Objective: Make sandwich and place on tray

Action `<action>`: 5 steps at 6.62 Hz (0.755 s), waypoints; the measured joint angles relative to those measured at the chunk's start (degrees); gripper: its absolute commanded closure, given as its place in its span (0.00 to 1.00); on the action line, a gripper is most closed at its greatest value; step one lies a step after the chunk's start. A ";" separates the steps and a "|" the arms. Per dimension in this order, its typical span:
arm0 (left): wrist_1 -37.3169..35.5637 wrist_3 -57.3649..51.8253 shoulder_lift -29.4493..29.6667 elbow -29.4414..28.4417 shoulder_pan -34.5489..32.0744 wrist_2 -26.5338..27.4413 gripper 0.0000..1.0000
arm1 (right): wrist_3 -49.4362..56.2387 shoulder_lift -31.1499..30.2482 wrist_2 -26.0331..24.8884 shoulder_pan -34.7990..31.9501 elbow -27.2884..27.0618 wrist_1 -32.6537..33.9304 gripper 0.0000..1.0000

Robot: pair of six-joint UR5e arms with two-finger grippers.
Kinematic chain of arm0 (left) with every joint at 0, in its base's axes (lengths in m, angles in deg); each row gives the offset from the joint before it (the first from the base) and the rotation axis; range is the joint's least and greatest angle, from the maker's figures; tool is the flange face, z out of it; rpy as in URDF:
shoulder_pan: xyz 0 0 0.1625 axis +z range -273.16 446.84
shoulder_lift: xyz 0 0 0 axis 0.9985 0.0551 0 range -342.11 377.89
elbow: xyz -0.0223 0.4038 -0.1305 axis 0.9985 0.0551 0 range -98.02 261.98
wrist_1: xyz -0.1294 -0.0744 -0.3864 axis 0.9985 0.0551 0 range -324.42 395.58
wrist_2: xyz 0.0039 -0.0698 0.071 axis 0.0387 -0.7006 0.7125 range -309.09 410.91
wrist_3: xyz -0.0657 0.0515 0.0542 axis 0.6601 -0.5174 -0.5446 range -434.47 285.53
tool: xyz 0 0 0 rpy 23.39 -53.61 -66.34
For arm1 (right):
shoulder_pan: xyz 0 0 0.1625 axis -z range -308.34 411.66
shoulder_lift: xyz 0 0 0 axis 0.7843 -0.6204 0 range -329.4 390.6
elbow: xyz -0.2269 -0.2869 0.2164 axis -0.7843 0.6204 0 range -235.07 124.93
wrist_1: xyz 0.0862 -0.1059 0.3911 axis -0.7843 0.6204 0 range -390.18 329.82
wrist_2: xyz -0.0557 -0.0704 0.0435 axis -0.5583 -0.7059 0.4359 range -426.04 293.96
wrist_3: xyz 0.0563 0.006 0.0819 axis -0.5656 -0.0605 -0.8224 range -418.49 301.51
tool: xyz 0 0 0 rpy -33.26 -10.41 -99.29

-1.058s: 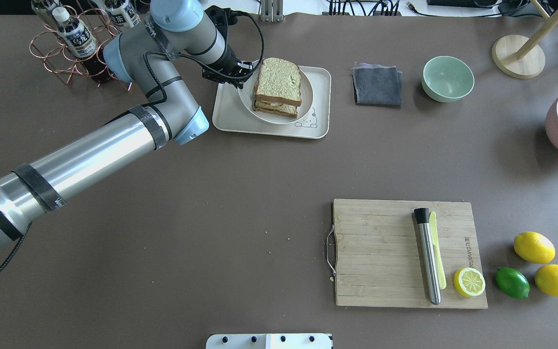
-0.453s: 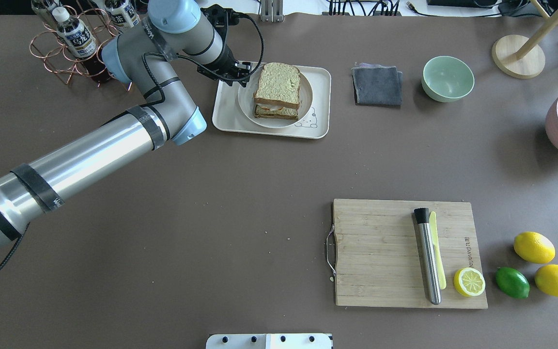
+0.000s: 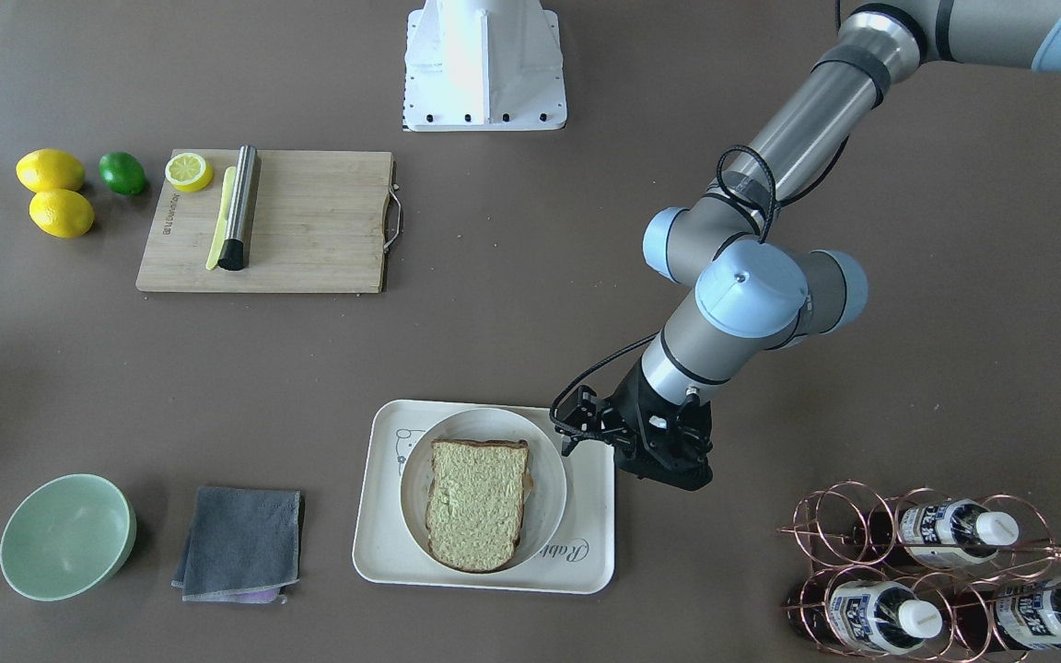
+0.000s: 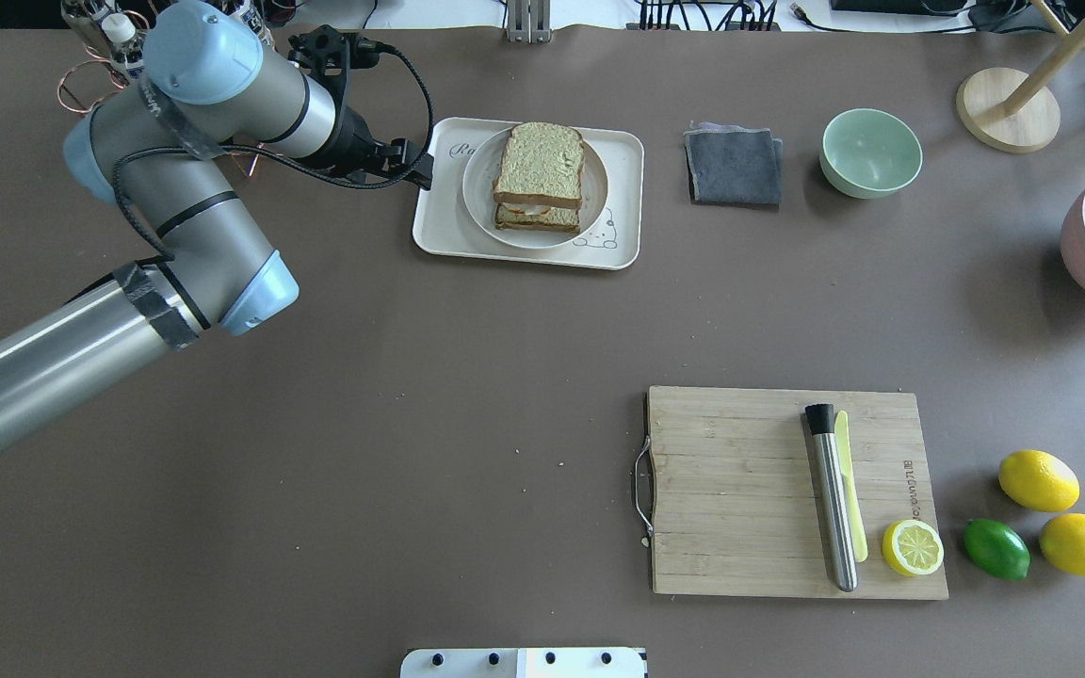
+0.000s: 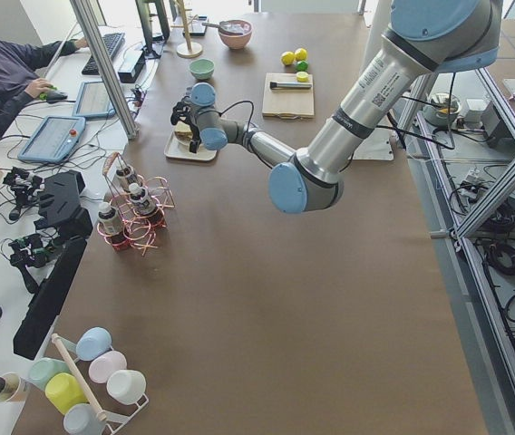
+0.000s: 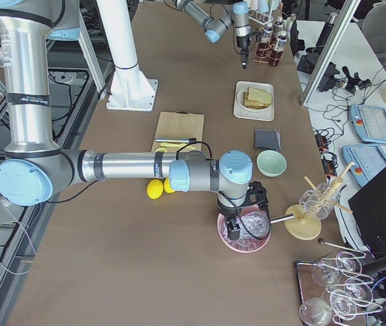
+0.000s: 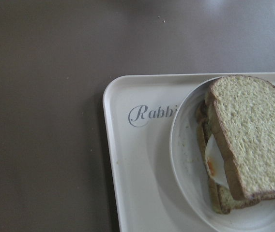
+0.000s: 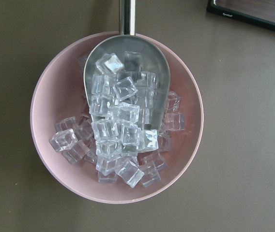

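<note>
Two lemons [image 4: 1038, 480], one lime [image 4: 996, 549], two bowls [image 4: 870, 155], one tray [image 4: 436, 218].

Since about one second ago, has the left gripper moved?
Yes. In the overhead view the left gripper withdrew leftward, from the plate rim to the tray edge.

Sandwich [image 3: 478, 505] on round white plate [image 3: 549, 474], plate on tray [image 3: 588, 539], near-cam side of table [image 3: 530, 331]. Left gripper [image 3: 655, 456] hangs just beside tray's edge, apart from it; jaws' state unclear. Elsewhere: cutting board [image 3: 309, 221] w/ steel tool [image 3: 239, 207], lemon half [image 3: 189, 171]; lime [image 3: 122, 173], green bowl [image 3: 67, 537], gray cloth [image 3: 240, 541], bottle rack [image 3: 945, 571].
</note>
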 measured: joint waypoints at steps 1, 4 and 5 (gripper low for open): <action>-6.96 -0.85 -5.59 9.95 -2.01 -2.09 0.02 | 0.00 -0.12 -0.04 0.00 0.02 0.00 0.00; -16.26 -18.54 -22.89 24.57 -13.55 -8.71 0.02 | 0.00 -0.27 -0.18 0.00 0.04 0.00 0.00; -18.63 -29.06 -27.02 25.09 -19.49 -11.24 0.02 | 0.00 -0.31 -0.18 0.00 0.05 0.00 0.00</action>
